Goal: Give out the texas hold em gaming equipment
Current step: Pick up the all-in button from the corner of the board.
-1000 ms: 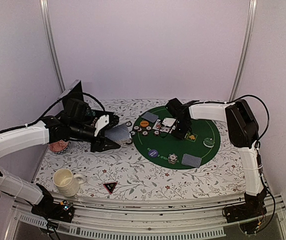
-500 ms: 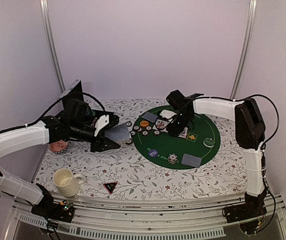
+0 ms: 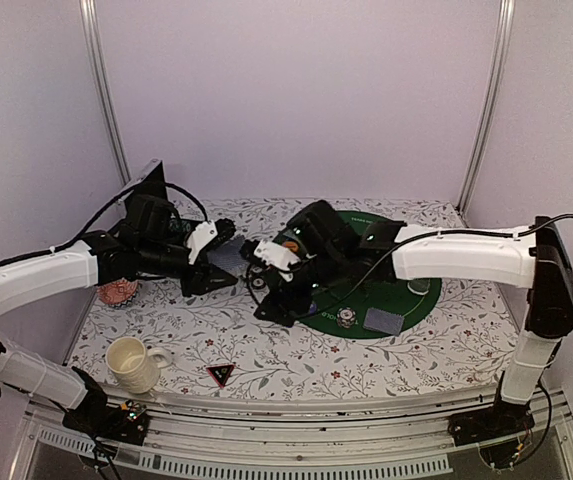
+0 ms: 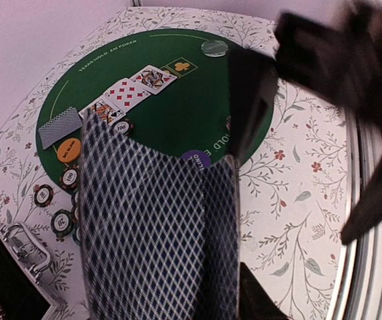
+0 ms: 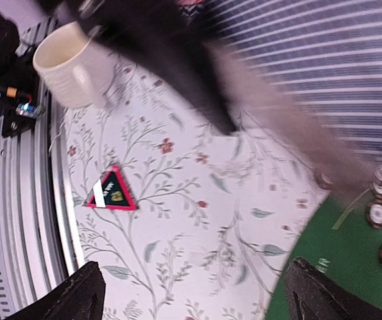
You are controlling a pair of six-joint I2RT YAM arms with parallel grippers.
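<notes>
Sitting apart: one mug (image 3: 131,362), one triangular marker (image 3: 220,375), one deck (image 4: 151,220) in left tool (image 3: 213,264).

The mug (image 3: 131,363) stands left of the triangular marker (image 3: 220,374); face-up cards (image 4: 134,87) lie on the mat (image 4: 177,113)

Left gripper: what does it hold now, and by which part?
The left gripper holds a stack of playing cards by the end nearest its wrist camera; the far end sticks out free.

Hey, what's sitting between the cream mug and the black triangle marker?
Nothing: only bare floral tablecloth lies between the mug and the triangle marker, clearest in the top view, also the right wrist view.
</notes>
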